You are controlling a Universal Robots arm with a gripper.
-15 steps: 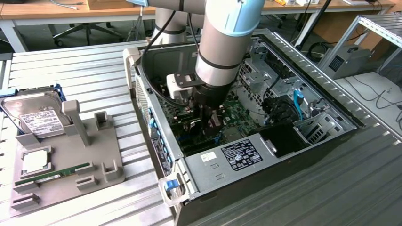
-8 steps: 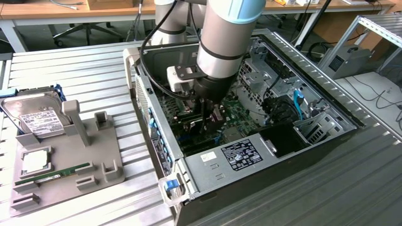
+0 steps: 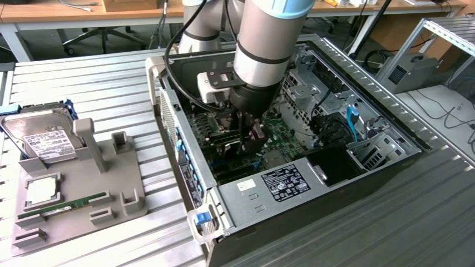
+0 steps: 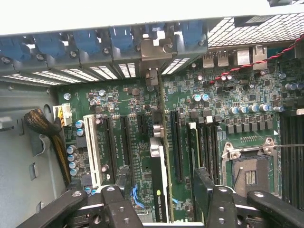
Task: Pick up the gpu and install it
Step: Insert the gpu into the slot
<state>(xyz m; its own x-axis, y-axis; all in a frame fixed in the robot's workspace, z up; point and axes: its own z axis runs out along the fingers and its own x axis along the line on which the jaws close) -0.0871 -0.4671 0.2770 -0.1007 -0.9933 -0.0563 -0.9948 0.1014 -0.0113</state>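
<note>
Standing edge-on in a motherboard [image 4: 133, 156] slot inside the case [image 3: 334, 217]: gpu [image 4: 159, 180], between the spread gripper [image 4: 159, 202] fingers.

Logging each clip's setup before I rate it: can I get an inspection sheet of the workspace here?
Surface: slatted metal table carrying an open computer case and a grey holder tray.
Job's things: graphics card stands on edge on the motherboard, with its metal bracket at the case's rear wall.
Clutter: hard drive, processor chip and memory stick on the tray.
Grippers: gripper open, fingers either side of the card, not touching it.
Cables: red-and-black wire; sleeved bundle; blue cable.
Surroundings: desks, office chair.
</note>
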